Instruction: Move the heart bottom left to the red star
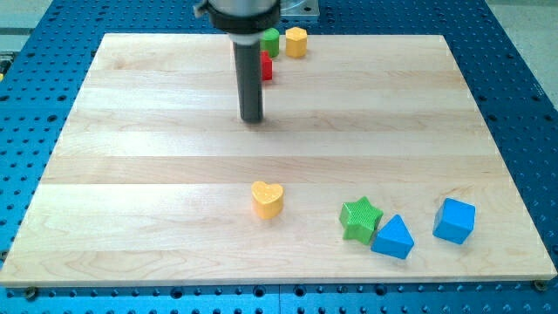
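A yellow heart block (pixel 267 199) lies on the wooden board (pixel 131 174) a little below the middle. A red block (pixel 266 65), mostly hidden behind the rod so its shape is unclear, sits near the view's top. My tip (pixel 252 119) is above the heart in the view, well apart from it, and just below and left of the red block.
A green block (pixel 271 40) and a yellow hexagonal block (pixel 296 41) sit at the board's top edge. A green star (pixel 360 218), a blue triangle (pixel 393 237) and a blue cube (pixel 454 220) lie at the view's bottom right.
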Controlling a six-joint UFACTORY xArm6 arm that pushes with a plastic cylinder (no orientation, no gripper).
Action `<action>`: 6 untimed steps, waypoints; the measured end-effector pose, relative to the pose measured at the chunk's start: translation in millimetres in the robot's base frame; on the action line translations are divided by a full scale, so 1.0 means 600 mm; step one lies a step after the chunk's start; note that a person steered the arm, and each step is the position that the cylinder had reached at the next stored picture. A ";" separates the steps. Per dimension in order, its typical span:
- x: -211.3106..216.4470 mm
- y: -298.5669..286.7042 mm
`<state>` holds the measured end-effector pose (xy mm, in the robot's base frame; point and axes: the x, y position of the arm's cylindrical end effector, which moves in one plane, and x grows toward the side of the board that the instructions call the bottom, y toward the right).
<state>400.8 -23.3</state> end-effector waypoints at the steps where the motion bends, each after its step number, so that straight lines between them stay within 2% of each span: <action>1: 0.059 0.068; 2: 0.177 0.083; 3: 0.224 0.100; 4: 0.270 0.050; 5: 0.229 0.022; 6: 0.109 0.021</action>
<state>466.0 -11.0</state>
